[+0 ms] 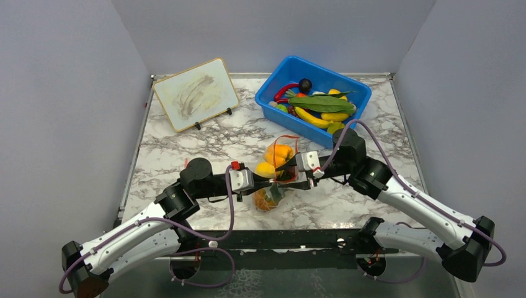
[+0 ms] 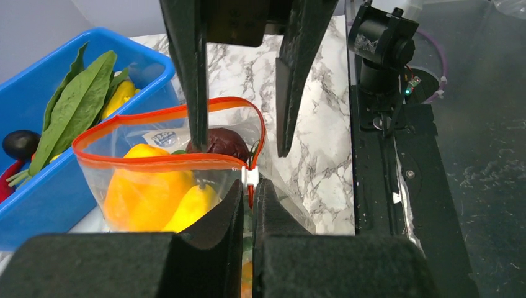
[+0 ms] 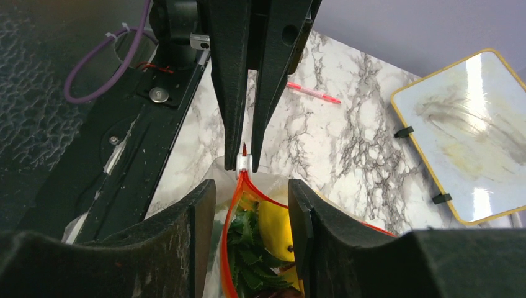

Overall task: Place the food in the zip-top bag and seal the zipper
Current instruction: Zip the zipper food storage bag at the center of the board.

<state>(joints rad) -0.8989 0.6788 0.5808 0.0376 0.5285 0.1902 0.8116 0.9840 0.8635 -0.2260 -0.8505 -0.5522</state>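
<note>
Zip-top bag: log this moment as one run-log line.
zip-top bag: food inside, mouth open | left gripper: shut on zipper end | right gripper: open, straddling zipper

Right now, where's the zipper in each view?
Top external: zipper, thin red loop at centre.
Left wrist: orange loop, centre-left.
Right wrist: bottom centre, running down out of frame.
Shared landmark: left tool, shut on the zipper's end, in all three.

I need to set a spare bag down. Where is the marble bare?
Bare: the marble between the whiteboard and the blue bin, and the left side below the whiteboard, save a pink pen. Crowded: the middle, where the left gripper and right gripper meet at the bag.
</note>
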